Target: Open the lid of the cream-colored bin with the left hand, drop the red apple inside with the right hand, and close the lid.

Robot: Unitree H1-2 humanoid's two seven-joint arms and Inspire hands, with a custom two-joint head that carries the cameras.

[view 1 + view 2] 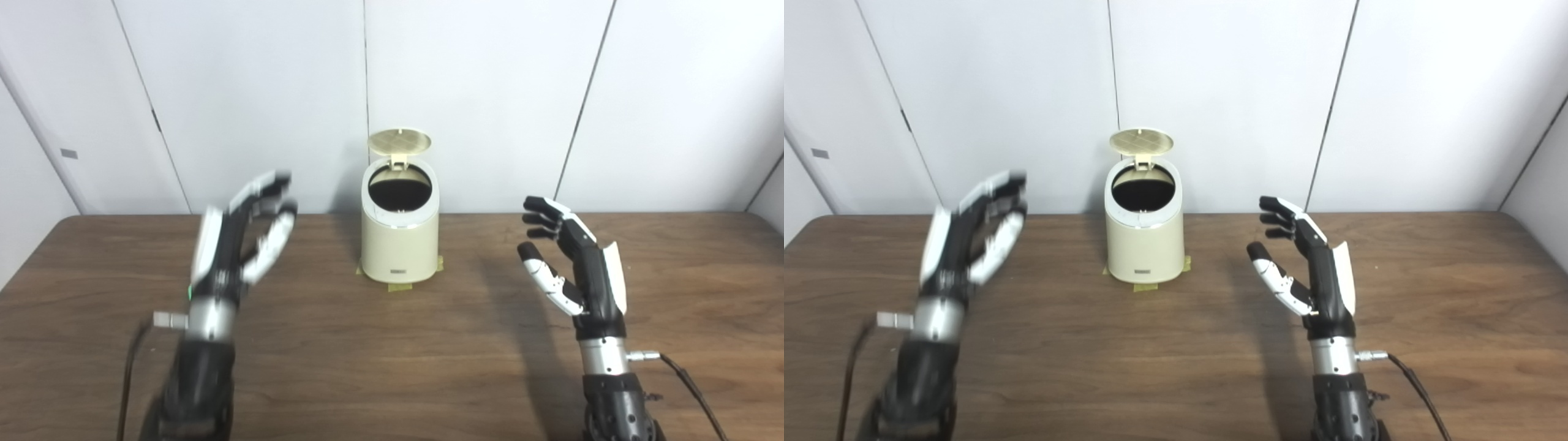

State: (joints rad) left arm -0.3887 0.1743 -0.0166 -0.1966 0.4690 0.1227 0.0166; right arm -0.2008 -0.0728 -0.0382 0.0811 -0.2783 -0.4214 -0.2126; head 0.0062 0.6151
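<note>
Standing with its lid (399,141) up, the cream-colored bin (399,245) awaits closing (no apple visible), so the left robot hand (245,236), empty and spread like the right robot hand (566,263), must press it down.

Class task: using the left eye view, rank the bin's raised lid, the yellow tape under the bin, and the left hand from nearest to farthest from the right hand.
1. Yellow tape, at the bin's base, left of the right hand.
2. Lid, raised upright behind the bin's opening.
3. Left hand, left of the bin, on the table's left side.
</note>
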